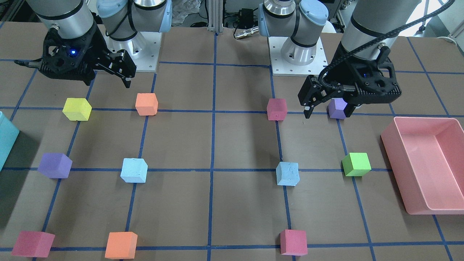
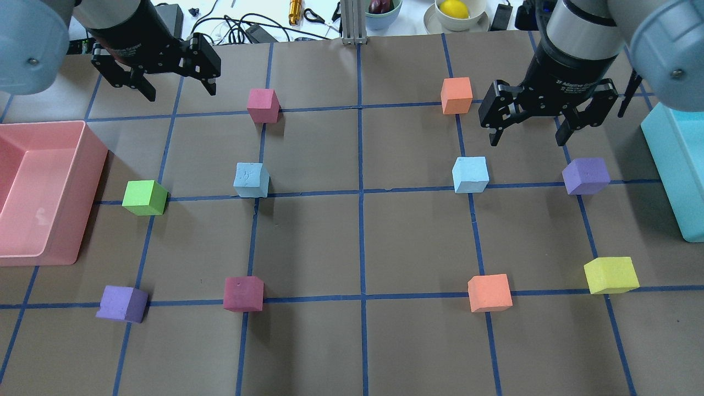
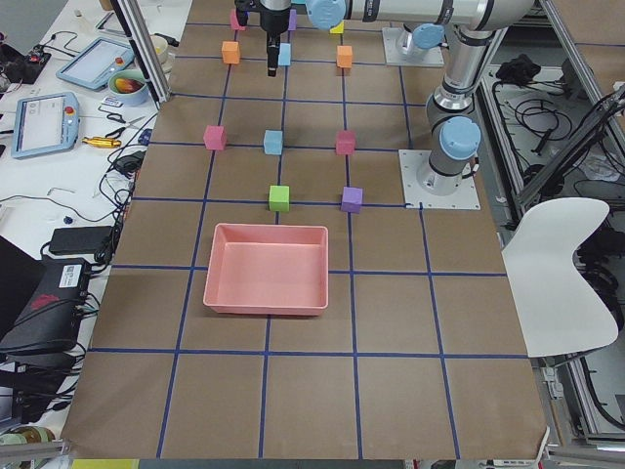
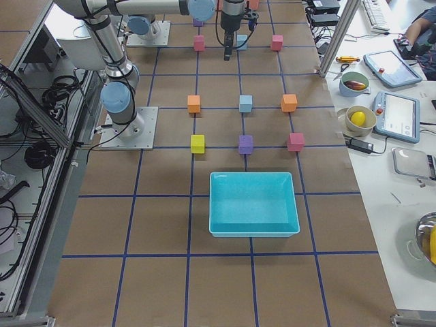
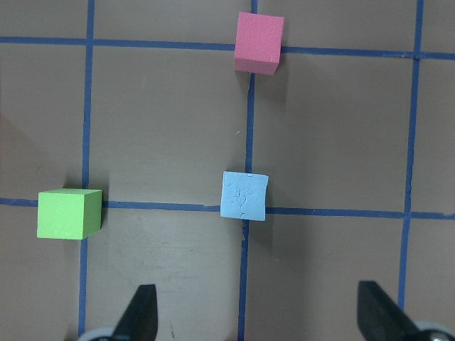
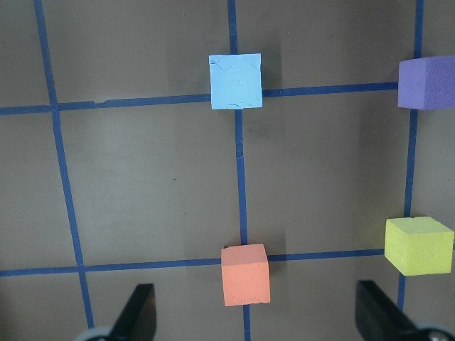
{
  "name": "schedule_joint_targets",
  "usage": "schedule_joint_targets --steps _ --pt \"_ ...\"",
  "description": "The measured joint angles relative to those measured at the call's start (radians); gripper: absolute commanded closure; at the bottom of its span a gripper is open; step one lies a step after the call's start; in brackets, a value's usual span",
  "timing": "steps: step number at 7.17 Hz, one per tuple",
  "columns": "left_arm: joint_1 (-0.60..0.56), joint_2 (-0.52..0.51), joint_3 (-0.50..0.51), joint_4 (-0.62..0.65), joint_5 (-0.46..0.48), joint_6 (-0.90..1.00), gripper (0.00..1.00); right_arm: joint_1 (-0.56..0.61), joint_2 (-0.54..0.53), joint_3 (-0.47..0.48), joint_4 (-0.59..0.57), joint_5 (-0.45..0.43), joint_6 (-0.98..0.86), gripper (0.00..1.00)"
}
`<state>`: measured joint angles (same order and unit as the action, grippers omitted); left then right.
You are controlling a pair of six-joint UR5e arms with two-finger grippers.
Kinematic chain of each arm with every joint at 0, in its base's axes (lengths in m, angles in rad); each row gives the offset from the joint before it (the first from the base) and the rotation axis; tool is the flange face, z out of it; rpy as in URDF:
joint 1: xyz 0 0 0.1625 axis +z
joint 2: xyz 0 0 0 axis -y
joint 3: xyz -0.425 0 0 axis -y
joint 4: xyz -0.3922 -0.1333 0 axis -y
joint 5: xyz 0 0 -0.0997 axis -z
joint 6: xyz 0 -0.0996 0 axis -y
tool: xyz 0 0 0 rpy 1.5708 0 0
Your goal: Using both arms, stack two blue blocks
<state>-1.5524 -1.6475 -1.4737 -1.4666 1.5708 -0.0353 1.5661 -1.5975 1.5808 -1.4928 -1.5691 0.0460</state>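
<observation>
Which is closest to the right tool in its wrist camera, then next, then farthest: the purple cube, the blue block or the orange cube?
1. Orange cube: in the middle, just ahead of the right tool.
2. Blue block: straight ahead, on the next grid line.
3. Purple cube: far off in the top right corner.

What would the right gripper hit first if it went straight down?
Probably the orange block: the wrist view shows it centred just ahead of the open right gripper. Depth is unclear, so it might reach the table instead.

Blue block [image 6: 235, 81], orange cube [image 6: 245, 274], pincer [image 6: 254, 316] spread wide
</observation>
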Motion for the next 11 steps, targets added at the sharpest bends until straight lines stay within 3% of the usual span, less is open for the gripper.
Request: schedule_joint_targets --steps 8,11 --pt "-0.001 0.000 0.001 0.002 0.000 -0.003 0.00 0.000 0.003 0.007 -0.002 -0.007 -0.009 0.00" --pt "-0.001 0.001 -0.002 0.000 -0.002 -0.006 0.00 -0.006 0.072 0.017 -0.014 -0.004 -0.005 0.00"
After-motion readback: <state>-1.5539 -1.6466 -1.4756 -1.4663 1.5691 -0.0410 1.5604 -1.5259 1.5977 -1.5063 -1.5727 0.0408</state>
